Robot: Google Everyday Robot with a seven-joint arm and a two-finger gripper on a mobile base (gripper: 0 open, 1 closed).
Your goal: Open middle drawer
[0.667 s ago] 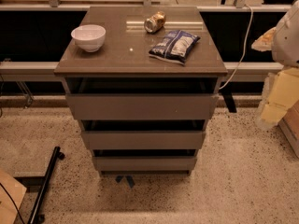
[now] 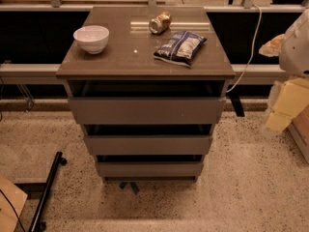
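You have the whole pull left: the middle drawer [image 2: 147, 145] sits apparently shut in the centre of the cabinet [image 2: 135, 59] stack, while the gripper [image 2: 282, 108] hangs well off to its right, touching nothing, and it is fully open.

Robot body shows only partly, at the far right. Arm shell [image 2: 298, 42]: smooth rounded casing, white-grey with a slight gloss, shaded darker along the underside, cut off by the right edge. Tan patch [image 2: 273, 45] against the shell's left side: small, orange-beige, rough crumpled-looking surface; cannot tell what it is. Gripper [image 2: 285, 105]: at the right edge, directly below the white shell. It is pale cream-yellow and matte, made of blocky flat-faced segments. The upper block is wider, the lower one narrower and a deeper yellow, with hard straight edges between them.
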